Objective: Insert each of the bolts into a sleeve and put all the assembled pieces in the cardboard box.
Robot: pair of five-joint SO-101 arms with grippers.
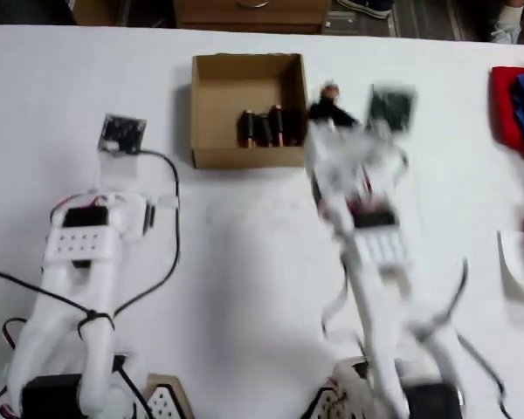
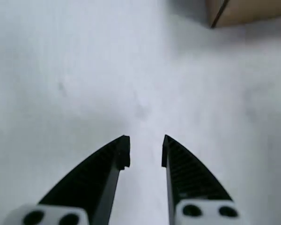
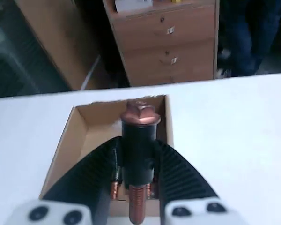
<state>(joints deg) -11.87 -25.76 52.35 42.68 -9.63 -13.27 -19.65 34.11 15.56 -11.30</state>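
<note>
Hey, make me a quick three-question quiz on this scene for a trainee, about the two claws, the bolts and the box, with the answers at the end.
1. True or false: the left claw is holding a bolt.
2. Multiple choice: what does the right claw grip? A) nothing; B) a sleeve with a bolt seated in it; C) a loose nut.
3. Fill in the blank: the assembled pieces already finished lie inside the ___.

Key: 1) False, it is open and empty over the table. 2) B. 3) cardboard box.
</note>
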